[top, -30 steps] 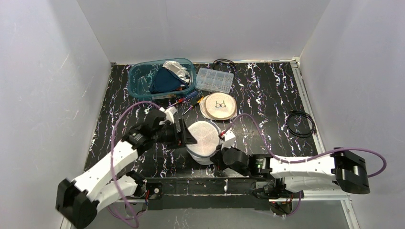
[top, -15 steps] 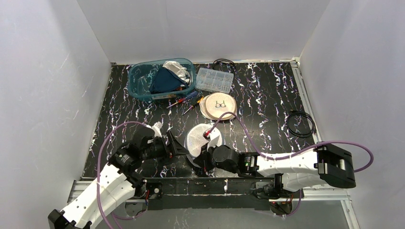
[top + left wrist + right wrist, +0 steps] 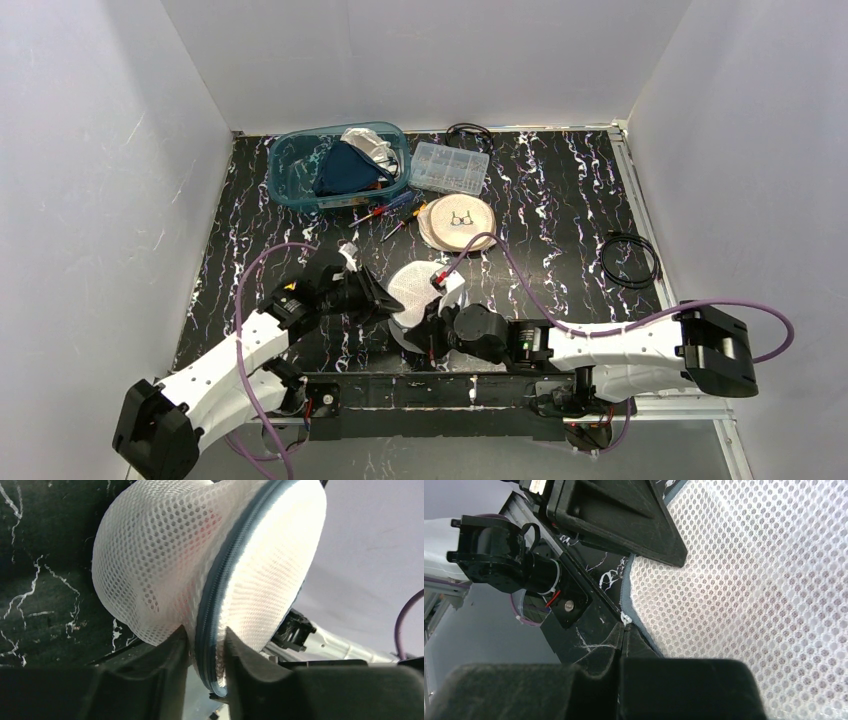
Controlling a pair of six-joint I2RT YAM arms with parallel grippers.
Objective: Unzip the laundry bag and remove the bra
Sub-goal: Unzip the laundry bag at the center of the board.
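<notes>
Right at the near edge of the bench (image 3: 560, 200), the right claw (image 3: 623, 635) is clamped fully closed. Its tips sit on the zipper line, and a small white tab (image 3: 625, 618) pokes out just past them. My guess is that's the zipper pull, but I honestly can't tell if it's actually nipped or just touching.

Just beyond that is the laundry bag (image 3: 415, 285), the round white mesh one, sitting with its round face up between the two arms. The left claw (image 3: 205, 632) comes in from the bag's left and has narrowed down so one finger sits on each side of the rim. Both fingers touch the mesh, with the blue zipper (image 3: 220, 580) running between them, so it looks like a pinch on the seam.

What matters for the next move, I think, is that the zipper isn't a straight line. From the left claw it curves up and away around the edge of the disc. The right claw is parked on that same seam, close beside the left claw's finger. So any pull would have to follow the curve away from the pinch, not go straight out.

Zipper looks closed where I can see it. No bra out, just a faint reddish tint through the mesh.

Farther back, the teal bin (image 3: 340, 165) sits well apart.
</notes>
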